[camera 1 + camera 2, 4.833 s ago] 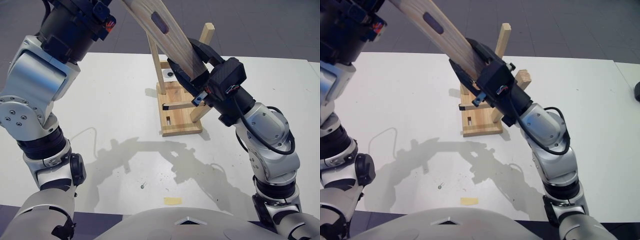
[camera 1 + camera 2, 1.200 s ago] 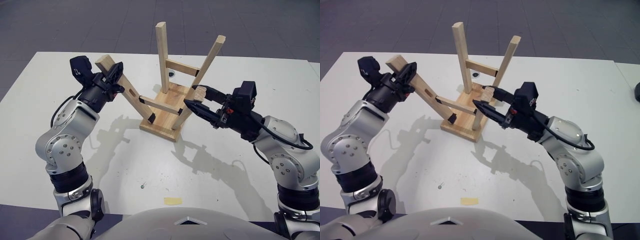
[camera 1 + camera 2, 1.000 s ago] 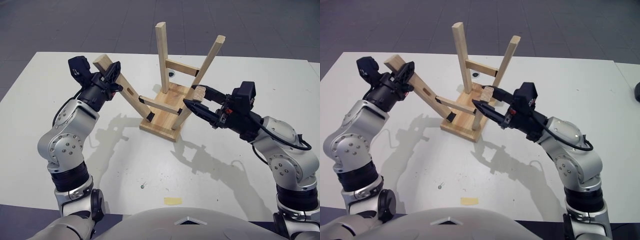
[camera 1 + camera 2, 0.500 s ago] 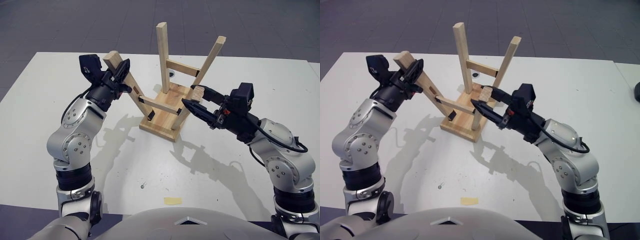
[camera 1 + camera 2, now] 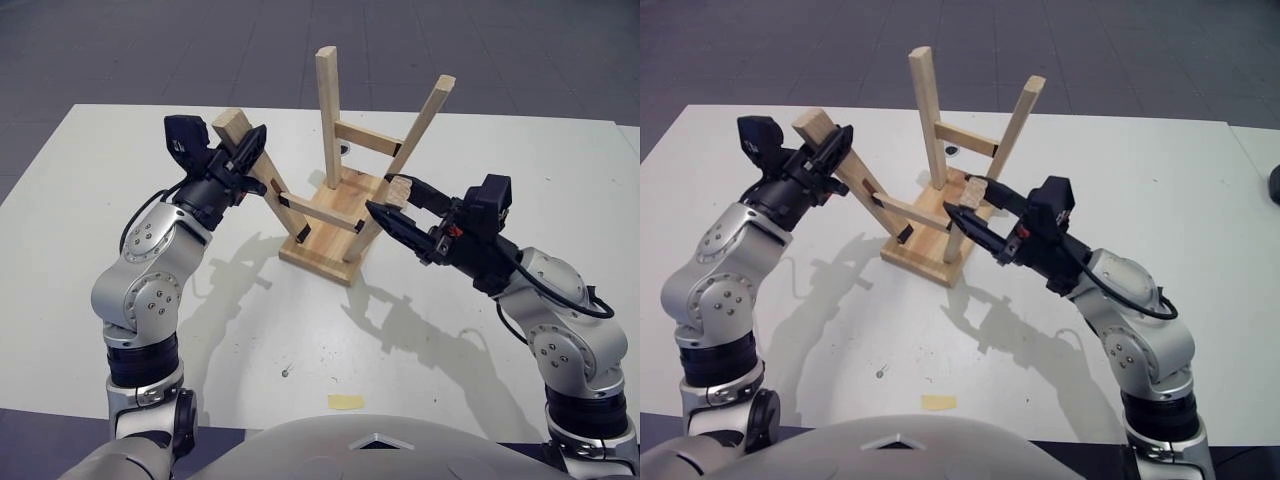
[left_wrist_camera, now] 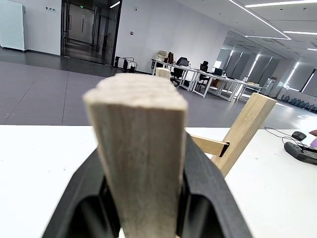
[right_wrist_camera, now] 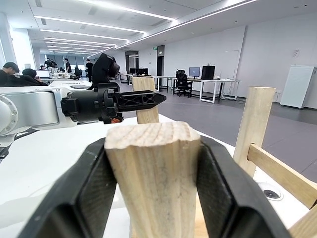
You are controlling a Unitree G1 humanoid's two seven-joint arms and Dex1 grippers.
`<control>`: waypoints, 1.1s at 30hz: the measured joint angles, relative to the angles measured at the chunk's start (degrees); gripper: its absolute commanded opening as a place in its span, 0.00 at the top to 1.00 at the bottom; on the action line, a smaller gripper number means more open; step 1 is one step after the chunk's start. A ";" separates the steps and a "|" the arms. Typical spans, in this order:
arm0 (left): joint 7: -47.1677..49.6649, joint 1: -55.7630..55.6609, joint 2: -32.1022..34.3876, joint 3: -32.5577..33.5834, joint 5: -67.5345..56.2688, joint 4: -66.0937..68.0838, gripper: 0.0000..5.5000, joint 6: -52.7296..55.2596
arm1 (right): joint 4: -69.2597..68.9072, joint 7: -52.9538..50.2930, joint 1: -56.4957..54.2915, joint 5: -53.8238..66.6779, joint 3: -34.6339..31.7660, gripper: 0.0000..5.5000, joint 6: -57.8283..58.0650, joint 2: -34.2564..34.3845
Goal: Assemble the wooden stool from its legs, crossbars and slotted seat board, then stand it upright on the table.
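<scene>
Wooden stool (image 5: 335,240) is sitting upside down on the table (image 5: 520,160). Left gripper (image 5: 245,150) is clamping the outer leg's (image 5: 265,182) tip between its fingers, and right gripper (image 5: 396,202) is squeezing the nearer leg's (image 5: 366,232) tip likewise.

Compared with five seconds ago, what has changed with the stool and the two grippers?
Then both grippers held a single leg high above the seat board. Now it stands in the board, and in the last second the left gripper has tilted its leg more upright, toward the stool's middle. The right gripper stays shut on the near leg's end. In that second the board and far legs moved only slightly.
</scene>
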 measured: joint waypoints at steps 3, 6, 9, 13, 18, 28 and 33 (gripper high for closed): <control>-0.83 0.03 0.13 -0.05 0.00 0.39 0.82 -0.42 | -0.27 0.00 1.04 -0.04 -0.42 0.61 -0.62 0.17; -1.79 0.08 0.45 -0.13 0.00 0.99 0.82 -1.29 | -0.31 0.09 2.27 0.10 -0.99 0.60 -1.43 0.46; -2.16 0.64 0.46 -0.86 0.39 1.36 0.81 -2.52 | -0.25 0.10 2.82 0.08 -0.95 0.60 -2.05 1.26; -2.19 1.29 0.40 -2.24 1.31 1.21 0.81 -4.11 | 0.06 0.14 3.49 -0.21 -0.77 0.60 -3.22 2.00; -2.74 3.10 0.56 -3.09 2.11 0.79 0.81 -6.05 | 0.31 0.17 3.96 -0.94 -0.29 0.60 -4.18 2.72; -3.98 5.00 1.84 -4.79 3.03 1.82 0.81 -10.38 | 0.99 0.23 4.99 -1.90 0.47 0.60 -6.10 3.52; -4.04 6.34 2.87 -7.82 5.27 0.26 0.81 -10.96 | 1.26 0.24 5.42 -2.04 0.80 0.60 -6.29 3.55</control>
